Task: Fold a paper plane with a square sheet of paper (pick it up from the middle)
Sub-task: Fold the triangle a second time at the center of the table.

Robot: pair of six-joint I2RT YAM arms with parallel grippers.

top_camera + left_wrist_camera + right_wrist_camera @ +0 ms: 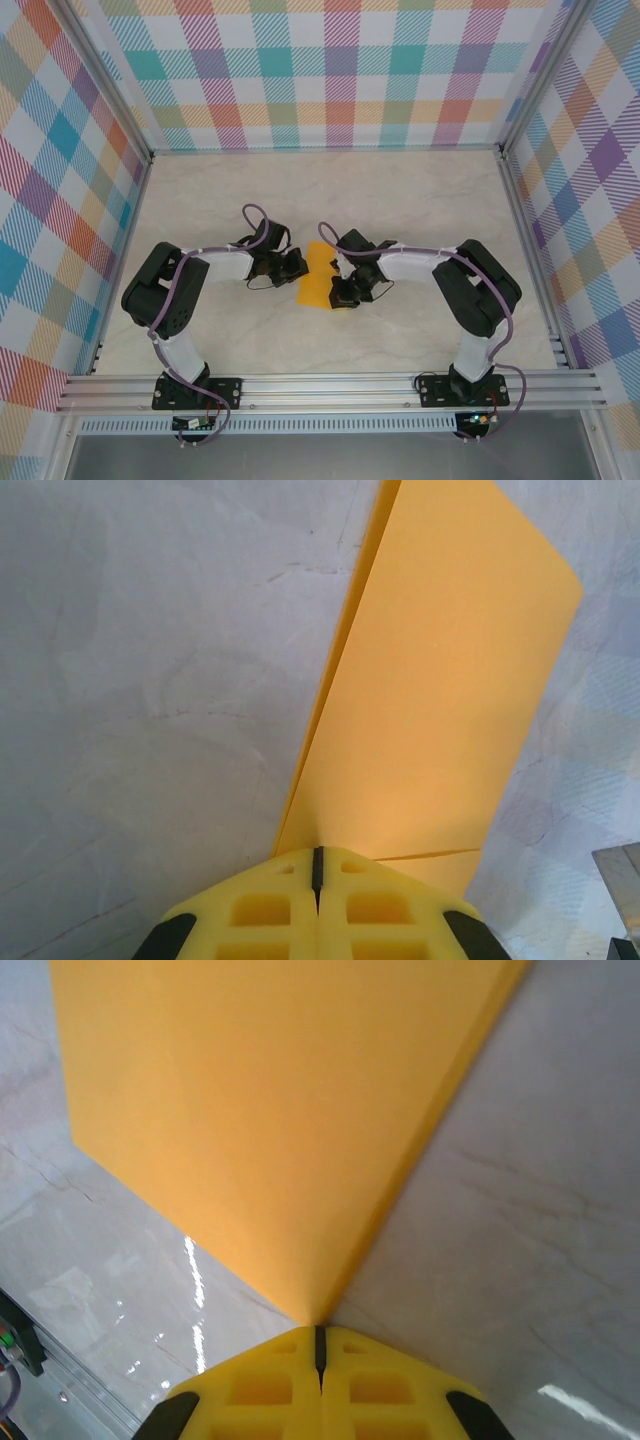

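Spanning between them, the square sheet of paper (317, 277) is clamped in left gripper (318, 858) and right gripper (320, 1335)

Left pincer (318, 855) and right pincer (320, 1332) closed, tips inward.

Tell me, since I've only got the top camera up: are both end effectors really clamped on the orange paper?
Observer: Yes for the left. In the left wrist view, the left end effector is shut on an edge of the square sheet of paper.
Operator: And the right one?
Observer: The right wrist view shows the right end effector shut on the paper where a creased edge meets its tips.
Operator: Is it still a single layer?
Observer: No. The left wrist view shows two layers, with one edge peeking out beside the other.
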